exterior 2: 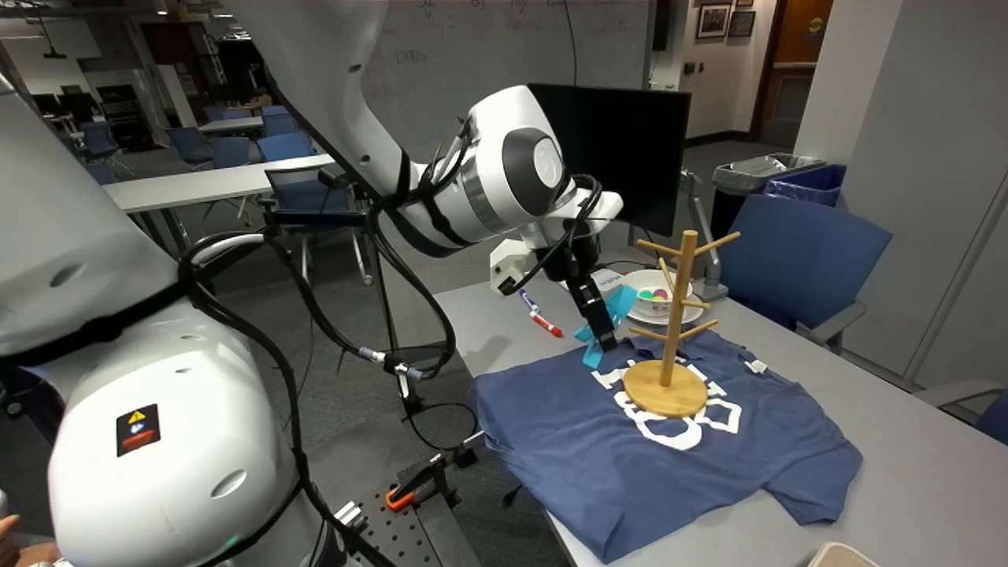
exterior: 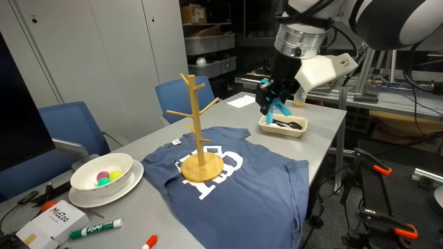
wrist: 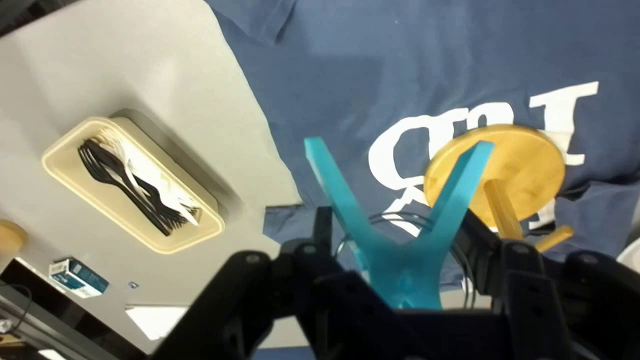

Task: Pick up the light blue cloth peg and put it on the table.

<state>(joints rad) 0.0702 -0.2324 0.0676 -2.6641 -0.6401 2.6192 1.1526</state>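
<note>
One light blue peg (wrist: 397,267), clamped in the hand (wrist: 398,225), above the table (exterior: 138,211)

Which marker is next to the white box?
The green marker, right beside the box in an exterior view; the red marker and blue marker lie farther off.

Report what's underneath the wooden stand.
The wooden stand rests on a blue T-shirt, over part of its white lettering. The patch covered by the stand's round base cannot be seen, nor can the table beneath the T-shirt there.
</note>
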